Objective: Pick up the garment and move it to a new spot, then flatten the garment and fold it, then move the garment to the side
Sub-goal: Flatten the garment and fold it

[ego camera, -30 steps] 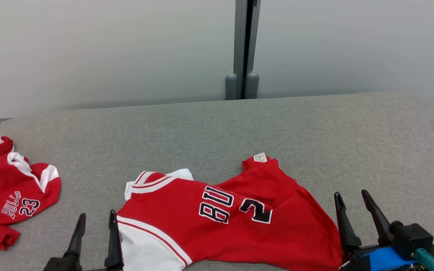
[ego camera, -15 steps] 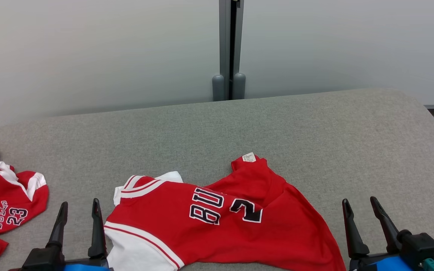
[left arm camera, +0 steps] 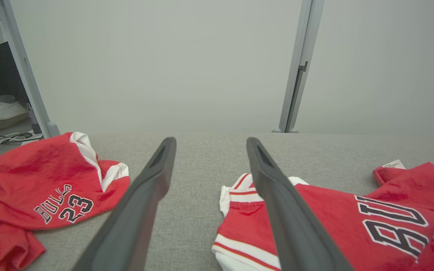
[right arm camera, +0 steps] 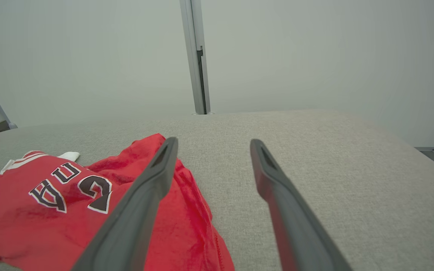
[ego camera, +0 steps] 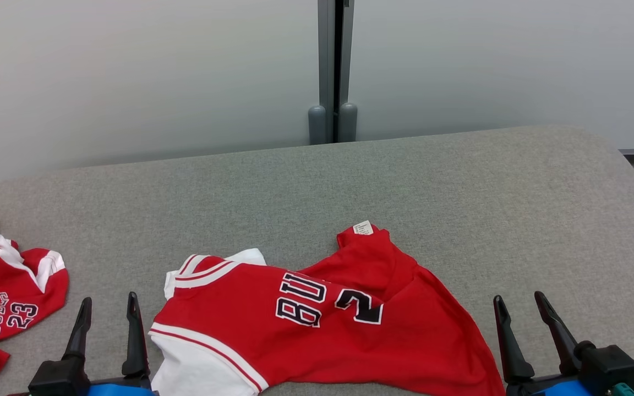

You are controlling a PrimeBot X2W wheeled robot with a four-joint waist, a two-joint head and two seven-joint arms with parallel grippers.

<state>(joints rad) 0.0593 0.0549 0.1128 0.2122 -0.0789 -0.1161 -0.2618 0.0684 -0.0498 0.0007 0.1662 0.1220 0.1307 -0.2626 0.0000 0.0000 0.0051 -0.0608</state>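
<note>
Camera panned; L arm (ego camera: 55,377) & R arm (ego camera: 603,366) flank garment (ego camera: 322,335), jaws released, pointing fwd.

Head camera swings slightly right: the wall post (ego camera: 332,66), the red garment (ego camera: 328,341) and the second jersey (ego camera: 3,297) all slide left in frame, the jersey now cut further by the edge. The left gripper (ego camera: 108,298) stands higher in the head view, its blue band now showing, its fingers farther from the garment's white edge. The right gripper (ego camera: 517,297) sits lower, clear of the red hem it overlapped a second ago.
</note>
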